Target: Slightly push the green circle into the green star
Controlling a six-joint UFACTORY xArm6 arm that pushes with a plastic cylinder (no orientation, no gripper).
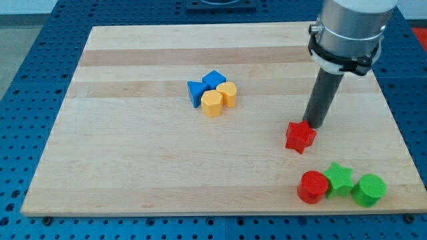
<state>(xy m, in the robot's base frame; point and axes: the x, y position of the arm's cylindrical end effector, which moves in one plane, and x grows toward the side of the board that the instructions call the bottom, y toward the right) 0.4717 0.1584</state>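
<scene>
My tip (313, 127) (a bare rod, no jaws) touches the red star (300, 137); dragging it could scatter green circle (369, 190) and green star (339, 179).

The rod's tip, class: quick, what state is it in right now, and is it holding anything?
My tip: no pincer to open or close, holding nothing; it sits against the red star, up and left of the green circle.

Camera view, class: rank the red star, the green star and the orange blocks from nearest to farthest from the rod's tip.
Measured from my tip:
1. Red star, right beside the tip, towards the view's bottom left.
2. Green star, towards the view's bottom right, between the red circle and the green circle.
3. Orange blocks, towards the view's left, clustered with the blue blocks.
</scene>
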